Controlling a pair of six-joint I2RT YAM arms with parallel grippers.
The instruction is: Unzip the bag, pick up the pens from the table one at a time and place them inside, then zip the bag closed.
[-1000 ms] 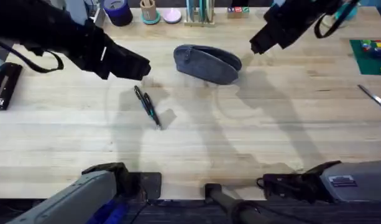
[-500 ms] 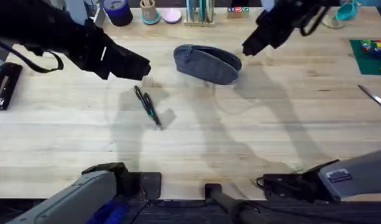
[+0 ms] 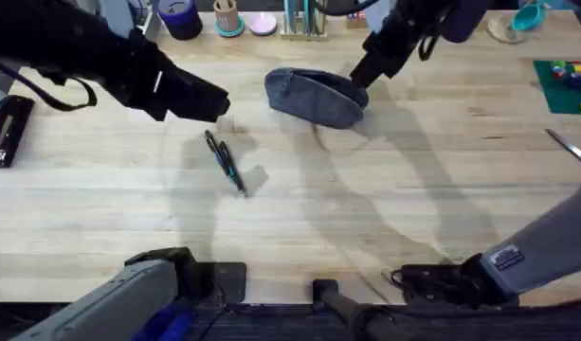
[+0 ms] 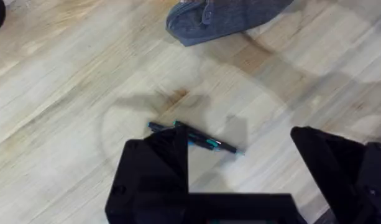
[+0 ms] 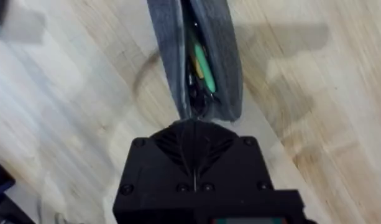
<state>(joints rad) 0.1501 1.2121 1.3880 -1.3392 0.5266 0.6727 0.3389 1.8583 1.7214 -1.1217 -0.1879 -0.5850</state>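
The bag [image 3: 316, 97], upper middle of the surface [image 3: 385, 199], gapes open with something green inside. Two pens [image 3: 225, 162] lie left of centre, unpicked. Left pincer [image 4: 240, 180] spread wide above them, empty; right pincer [image 5: 193, 165] shut at the bag's end.

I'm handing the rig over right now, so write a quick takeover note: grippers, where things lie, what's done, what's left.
Left gripper: fingers open, empty, hovering over the pens lying together on the table.
Right gripper: fingers shut, at the right end of the bag.
Bag: already unzipped; something green and orange shows inside through the opening.
Left: pick up each pen, place it inside, zip the bag closed.
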